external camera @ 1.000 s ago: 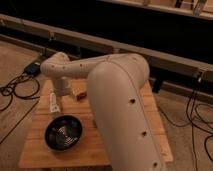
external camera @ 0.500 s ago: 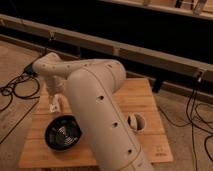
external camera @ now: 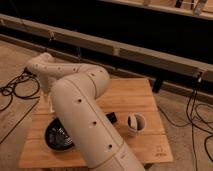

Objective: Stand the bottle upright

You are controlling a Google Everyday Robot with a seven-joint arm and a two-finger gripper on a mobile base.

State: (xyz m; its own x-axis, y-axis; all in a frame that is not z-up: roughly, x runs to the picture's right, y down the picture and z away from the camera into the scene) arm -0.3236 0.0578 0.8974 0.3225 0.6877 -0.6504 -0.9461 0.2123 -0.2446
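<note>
Bottle: only a pale sliver shows at the left end of the table, squeezed between the gripper above it and the arm's bulk to its right; from where I stand I cannot say whether it lies flat or stands, nor whether anything touches it; the gripper hangs straight down from the wrist over that same left edge, right at the sliver, and I cannot tell if the claw is apart, together or clamped on something; the arm fills the near side, a fat white tube rising from the bottom edge, bending near the table's middle and reaching back left to the wrist; it hides much of the tabletop; a black bowl sits on the front left part of the table, half tucked behind the arm, below and a little right of the gripper; a white cup stands upright on the right half, well apart from the bottle's corner; a small dark thing lies on the wood just left of the cup, between it and the arm; what it is I cannot make out; dark cables loop on the floor left of the table, more cables trail on the right; a long pale rail runs across behind the table.
</note>
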